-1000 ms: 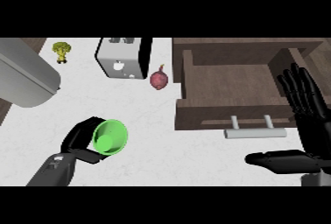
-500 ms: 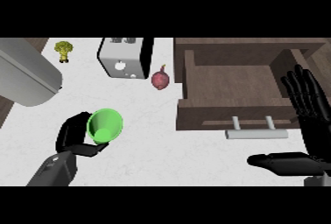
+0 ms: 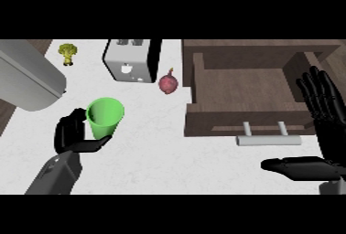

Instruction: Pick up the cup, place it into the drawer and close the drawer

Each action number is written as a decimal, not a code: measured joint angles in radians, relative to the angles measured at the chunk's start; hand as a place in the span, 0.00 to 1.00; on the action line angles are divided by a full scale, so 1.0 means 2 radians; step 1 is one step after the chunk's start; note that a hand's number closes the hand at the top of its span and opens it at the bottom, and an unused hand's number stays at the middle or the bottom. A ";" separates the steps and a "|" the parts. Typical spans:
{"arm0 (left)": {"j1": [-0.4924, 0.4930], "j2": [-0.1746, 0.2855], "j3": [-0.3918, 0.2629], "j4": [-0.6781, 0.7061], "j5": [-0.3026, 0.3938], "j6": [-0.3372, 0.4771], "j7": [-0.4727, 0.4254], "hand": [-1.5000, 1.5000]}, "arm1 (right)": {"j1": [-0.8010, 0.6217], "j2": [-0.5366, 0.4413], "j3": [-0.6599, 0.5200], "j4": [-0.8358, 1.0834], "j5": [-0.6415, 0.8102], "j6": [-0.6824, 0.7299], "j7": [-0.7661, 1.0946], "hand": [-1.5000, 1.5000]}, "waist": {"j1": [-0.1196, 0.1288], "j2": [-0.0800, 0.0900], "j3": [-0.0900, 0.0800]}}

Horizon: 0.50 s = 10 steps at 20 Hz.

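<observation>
A green cup (image 3: 104,118) is held above the white counter at the left, mouth tilted up toward me. My left hand (image 3: 73,135) is curled round its lower side, thumb under it. The open wooden drawer (image 3: 202,109) lies to the right of the cup, with bare wood inside and a pale bar handle (image 3: 269,140) on its front. My right hand (image 3: 323,132) rests open at the right edge, fingers up beside the drawer's right wall and thumb stretched left below the handle.
A white toaster (image 3: 130,62) stands at the back, with a dark red beet-like vegetable (image 3: 168,83) beside it and a broccoli floret (image 3: 67,52) at the far left. A large grey cylinder (image 3: 27,80) slants across the left side of the counter (image 3: 155,155).
My left hand has lifted the cup and carried it up and slightly to the left. The cup has tipped more upright. My right hand has not moved.
</observation>
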 measured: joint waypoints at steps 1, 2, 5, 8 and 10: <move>-0.004 -0.006 -0.003 -0.009 0.000 0.003 0.000 1.00 | -0.002 -0.004 -0.007 0.006 -0.005 0.003 -0.003 0.00 | 0.001 0.000 0.000; -0.011 -0.010 -0.006 -0.020 0.000 0.005 0.005 1.00 | -0.001 -0.002 -0.005 0.002 -0.002 0.000 0.000 0.00 | 0.002 -0.001 0.000; -0.026 -0.014 -0.019 -0.054 0.000 0.007 0.026 1.00 | 0.007 0.002 -0.004 -0.005 -0.001 -0.003 0.002 0.00 | 0.004 -0.003 0.001; -0.036 -0.024 -0.034 -0.100 -0.001 0.017 0.044 1.00 | 0.012 -0.005 -0.016 -0.007 -0.010 0.003 0.001 0.00 | 0.006 -0.004 0.001; -0.049 -0.034 -0.046 -0.133 -0.002 0.033 0.067 1.00 | 0.010 -0.001 -0.011 -0.013 -0.006 -0.002 0.010 0.00 | 0.008 -0.005 0.001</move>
